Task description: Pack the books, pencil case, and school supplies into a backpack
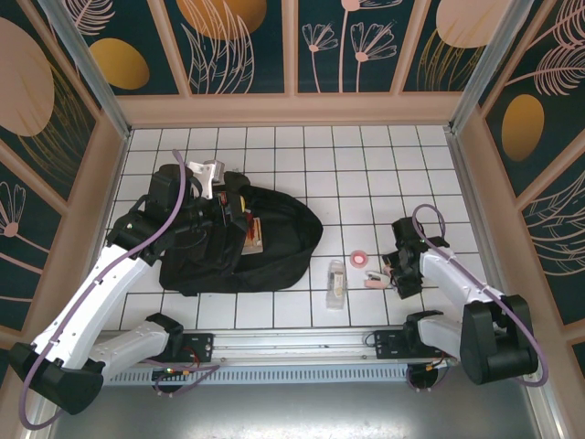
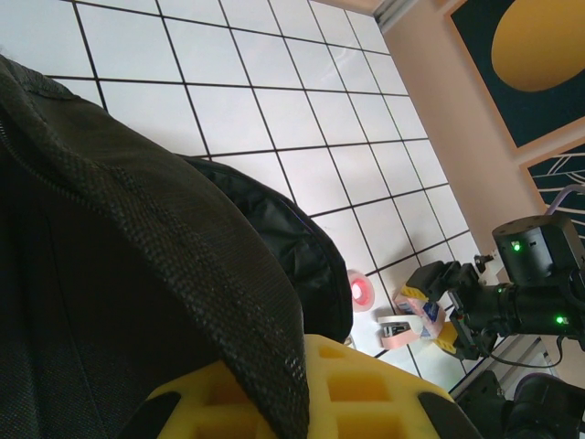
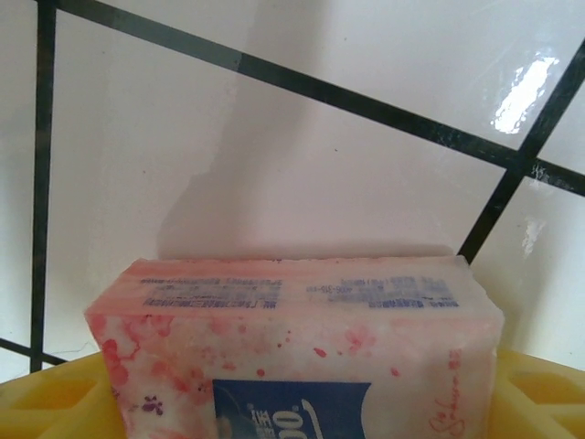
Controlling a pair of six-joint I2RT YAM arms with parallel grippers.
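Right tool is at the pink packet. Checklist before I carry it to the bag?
1. Left tool shut on the backpack edge, holding it up: ok.
2. Books visible inside the open backpack: ok.
3. Pink packet sits between the right tool pads: ok.
4. Right tool's grip on the pink packet firm: cannot tell.
5. Low path to the backpack free: not ok, tape roll and clear packet lie between.
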